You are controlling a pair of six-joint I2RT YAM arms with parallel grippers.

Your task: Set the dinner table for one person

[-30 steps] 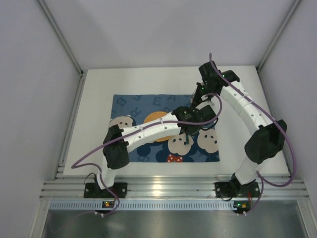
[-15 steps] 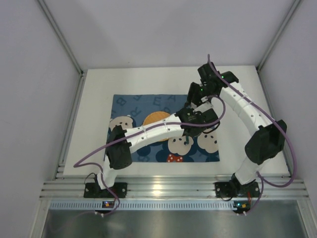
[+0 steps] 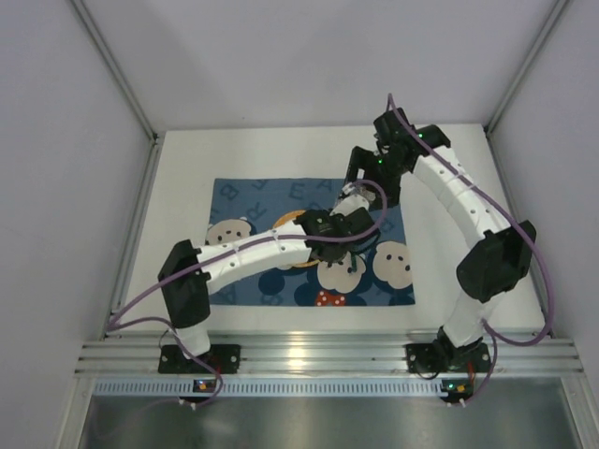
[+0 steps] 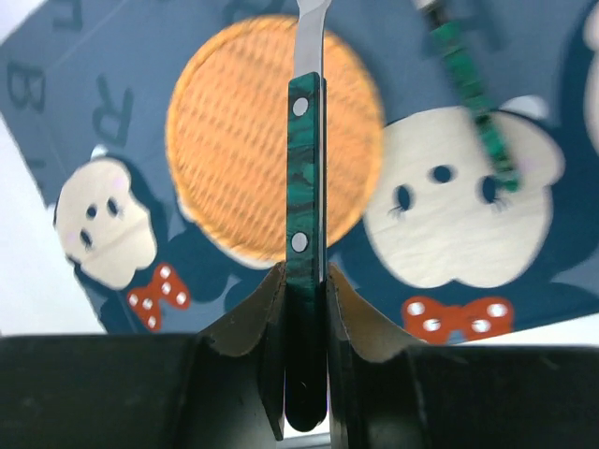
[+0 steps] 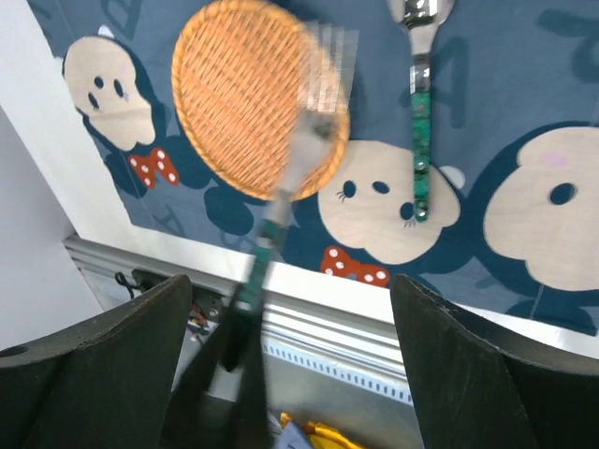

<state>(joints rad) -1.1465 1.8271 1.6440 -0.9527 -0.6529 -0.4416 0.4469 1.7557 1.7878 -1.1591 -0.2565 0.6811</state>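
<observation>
Mat (image 3: 253,196), coaster (image 4: 234,140), spoon (image 5: 420,122) down. My left gripper (image 4: 304,290) pinches fork (image 4: 303,168) above coaster; right gripper (image 5: 285,299) spread, empty. I reckon fork placement remains.

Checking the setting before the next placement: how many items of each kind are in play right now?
Green-handled metal fork, held in the left claw: 1
Green-handled metal spoon: 1
Orange round woven coaster: 1
Blue bear-print cloth placemat: 1
Total: 4
</observation>
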